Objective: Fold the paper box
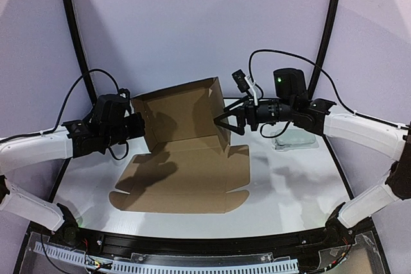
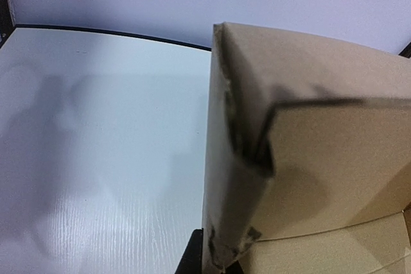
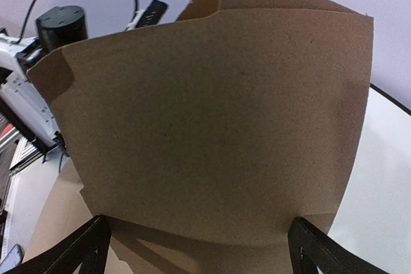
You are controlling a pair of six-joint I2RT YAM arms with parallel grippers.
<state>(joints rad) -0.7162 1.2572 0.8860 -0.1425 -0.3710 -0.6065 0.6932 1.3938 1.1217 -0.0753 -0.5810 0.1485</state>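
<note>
- Paper box [image 1: 183, 117] is standing half-raised between the end effectors.
- Left end effector [image 1: 140, 125] is clamping its left edge.
- Right end effector [image 1: 221, 123] is gaping apart beside its right wall.

- L arm [image 1: 38, 149], R arm [image 1: 363, 129]: white shells, blk joints.
- Wrists: blk motor housings; green LED [image 1: 279, 80] on R.
- Blk cables [image 1: 83, 81] loop off both.
- R gripper [image 1: 221, 122]: blk, triangular fingers [image 3: 314, 248].

White table [image 1: 289, 184] below my right gripper [image 1: 219, 123]. Small pale green-grey case [image 1: 298, 143] on it, under that wrist, part hidden. Lavender backdrop [image 1: 192, 24] beyond.
</note>
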